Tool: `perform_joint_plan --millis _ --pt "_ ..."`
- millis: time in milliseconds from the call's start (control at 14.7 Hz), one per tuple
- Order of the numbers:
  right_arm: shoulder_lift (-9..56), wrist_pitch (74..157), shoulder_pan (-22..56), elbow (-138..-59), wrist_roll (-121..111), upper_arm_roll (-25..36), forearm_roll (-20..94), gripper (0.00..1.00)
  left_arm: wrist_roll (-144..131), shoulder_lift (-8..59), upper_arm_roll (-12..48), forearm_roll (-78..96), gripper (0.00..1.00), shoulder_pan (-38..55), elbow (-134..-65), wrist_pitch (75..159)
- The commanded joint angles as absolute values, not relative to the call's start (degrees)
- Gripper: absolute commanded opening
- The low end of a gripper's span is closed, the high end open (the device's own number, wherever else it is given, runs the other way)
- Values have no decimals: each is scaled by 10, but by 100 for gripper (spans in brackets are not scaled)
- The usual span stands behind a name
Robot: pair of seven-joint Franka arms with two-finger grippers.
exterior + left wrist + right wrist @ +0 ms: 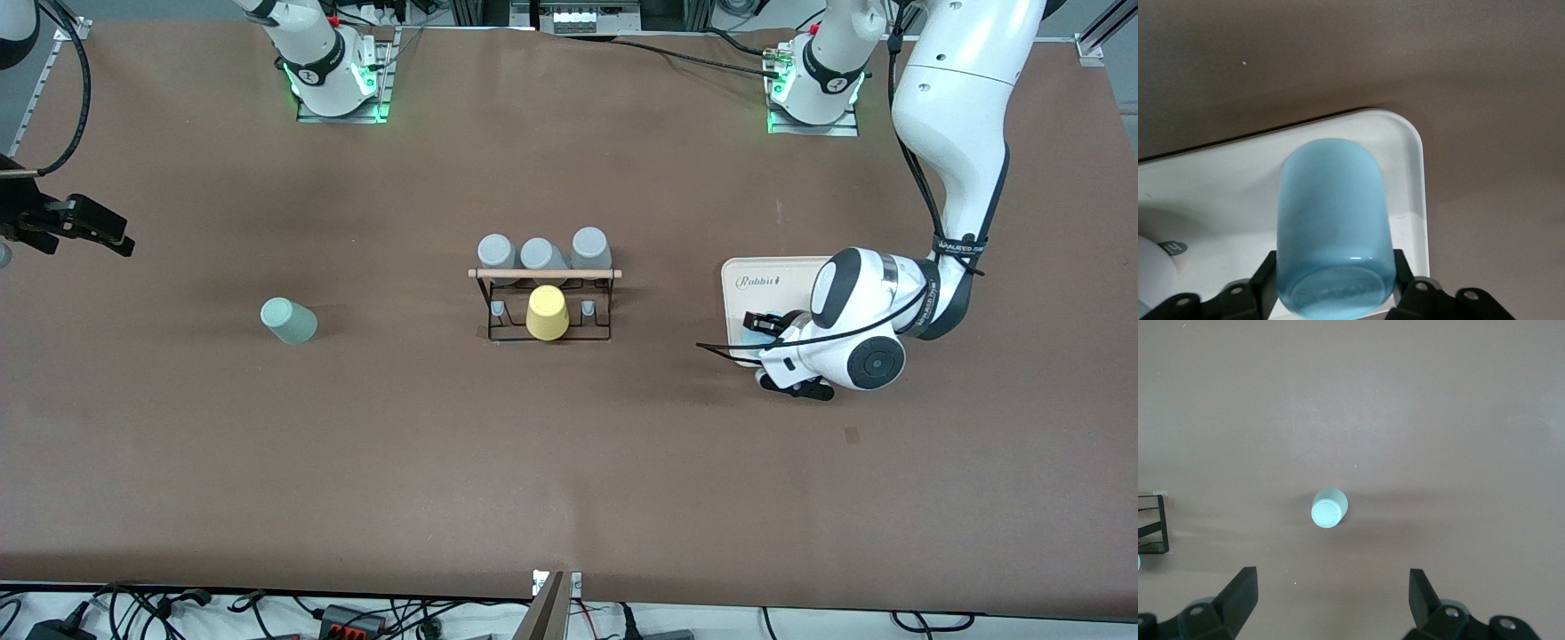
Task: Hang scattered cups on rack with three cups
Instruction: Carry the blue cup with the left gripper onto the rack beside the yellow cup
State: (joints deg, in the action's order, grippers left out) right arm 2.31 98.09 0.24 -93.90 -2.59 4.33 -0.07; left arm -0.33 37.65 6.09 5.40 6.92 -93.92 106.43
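1. Cream tray (742, 302), marked "Rabbit" in script, lay toward the left arm's end of the table.
2. Light blue cup (1335, 230) sat upside down on the tray, clamped between the left gripper's (772, 331) fingers (1265, 280).
3. Mint green cup (288, 321) stood inverted on the table, toward the right arm's end.
4. Rack (545, 302) carried three grey cups (542, 253) and a yellow cup (547, 312).
5. Right gripper (1331, 600) hung above the mint cup, fingers spread, holding nothing.
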Motion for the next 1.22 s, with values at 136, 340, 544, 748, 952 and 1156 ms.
perform_joint_plan --millis 136,340,544,748,952,1156 --pt "5 1000 2 -964 -25 43 8 100 -21 354 63 62 27 69 -896 1007" --pt "-3 1005 3 -975 -25 43 8 100 -72 352 90 110 23 76 -806 926" --pt "-18 1015 4 -997 -25 43 7 100 -125 352 118 167 18 83 -760 903" --pt "-30 1033 4 -1019 -26 43 7 100 -274 359 153 171 7 117 -736 917" --pt "-28 1032 4 -1018 -26 43 7 100 -355 382 154 172 3 156 -693 952" --pt "-21 1029 3 -1011 -23 42 9 100 -373 387 154 172 3 177 -686 963"
